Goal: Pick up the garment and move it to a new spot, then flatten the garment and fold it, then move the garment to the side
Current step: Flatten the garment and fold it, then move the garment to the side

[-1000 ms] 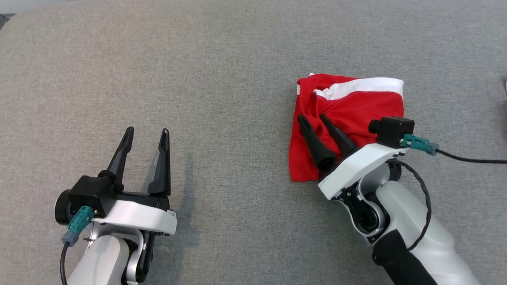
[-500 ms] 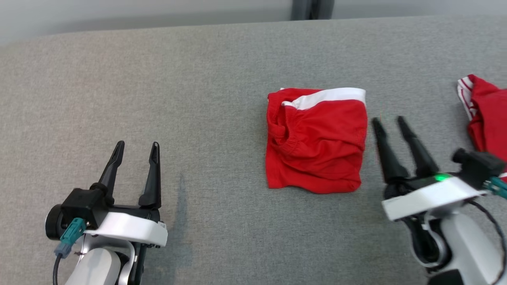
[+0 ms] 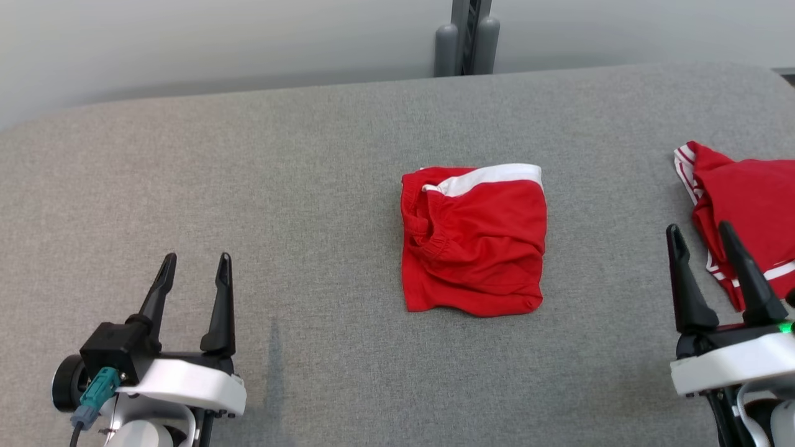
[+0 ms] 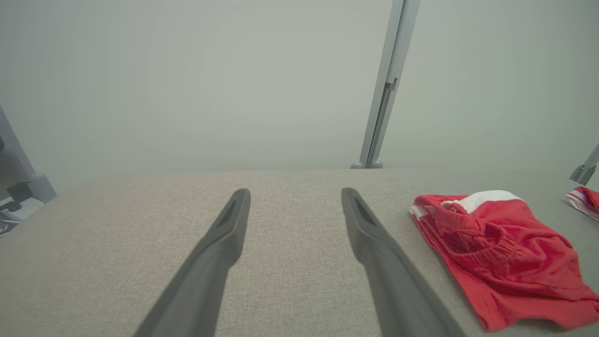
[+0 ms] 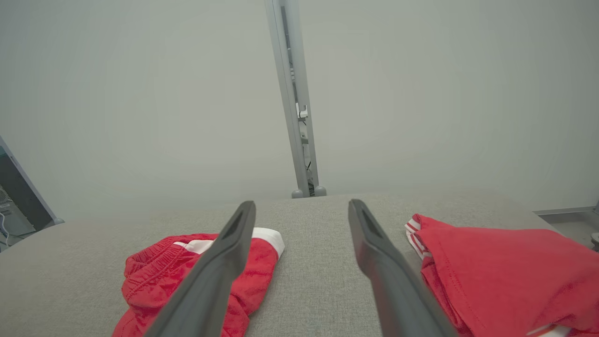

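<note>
Folded into a compact, slightly rumpled square, the red garment (image 3: 475,239) lies at the middle of the grey padded table (image 3: 310,186), a white band (image 3: 490,176) along its far edge. Neither gripper touches it. The left gripper (image 3: 197,257) sits well to its left near the front edge, fingers apart and empty. The right gripper (image 3: 699,228) sits well to its right, fingers likewise spread on nothing. Just beyond the right gripper, at the table's right edge, lies a second red garment (image 3: 751,211) with white stripes. It may be a set-aside pile, which would suggest the folded garment is not yet moved to the side. A grey post (image 3: 466,37) stands behind the far edge.
</note>
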Controlling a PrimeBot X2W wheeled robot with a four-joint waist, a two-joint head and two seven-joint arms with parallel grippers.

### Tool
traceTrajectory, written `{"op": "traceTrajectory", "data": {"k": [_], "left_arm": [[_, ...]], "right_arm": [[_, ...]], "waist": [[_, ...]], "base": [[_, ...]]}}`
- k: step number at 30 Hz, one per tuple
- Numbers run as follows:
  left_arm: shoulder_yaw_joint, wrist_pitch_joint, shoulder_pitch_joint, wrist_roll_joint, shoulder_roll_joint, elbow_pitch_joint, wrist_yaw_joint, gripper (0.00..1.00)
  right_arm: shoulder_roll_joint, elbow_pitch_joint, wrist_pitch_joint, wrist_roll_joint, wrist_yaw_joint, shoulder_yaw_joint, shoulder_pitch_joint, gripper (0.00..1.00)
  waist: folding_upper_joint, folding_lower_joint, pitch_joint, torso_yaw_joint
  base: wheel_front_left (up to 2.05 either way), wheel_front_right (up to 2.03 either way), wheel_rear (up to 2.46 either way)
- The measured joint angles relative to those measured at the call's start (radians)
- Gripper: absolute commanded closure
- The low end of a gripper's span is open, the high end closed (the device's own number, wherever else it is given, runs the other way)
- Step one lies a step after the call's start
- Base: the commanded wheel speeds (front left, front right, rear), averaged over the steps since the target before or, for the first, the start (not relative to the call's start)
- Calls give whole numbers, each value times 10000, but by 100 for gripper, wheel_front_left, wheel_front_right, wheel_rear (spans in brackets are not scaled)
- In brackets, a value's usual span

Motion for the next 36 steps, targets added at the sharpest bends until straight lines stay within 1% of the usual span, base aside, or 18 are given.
{"op": "traceTrajectory", "data": {"k": [7, 8, 18, 26, 36], "left_arm": [[-111, 280, 682, -58, 140, -259, 155, 0], [-171, 362, 916, -69, 157, -347, 211, 0], [-332, 667, 1722, -173, 228, -677, 401, 0], [-276, 706, 1862, -224, 330, -848, 491, 0], [-155, 702, 1849, -230, 487, -1062, 646, 0]], "right_arm": [[165, -474, 535, -408, 0, 86, 810, 0], [178, -546, 694, -456, 0, 121, 1055, 0], [171, -1041, 1195, -681, 0, 35, 2023, 0], [255, -1241, 1352, -773, 0, -59, 2265, 0], [341, -1308, 1429, -782, 0, -190, 2290, 0]], "waist": [[0, 0, -696, 7], [0, 0, -931, 9], [0, 0, -1844, 69], [0, 0, -2032, 94], [0, 0, -2011, 135]], "base": [[0, 0, 0], [0, 0, 0], [0, 0, 0], [0, 0, 0], [0, 0, 0]]}}
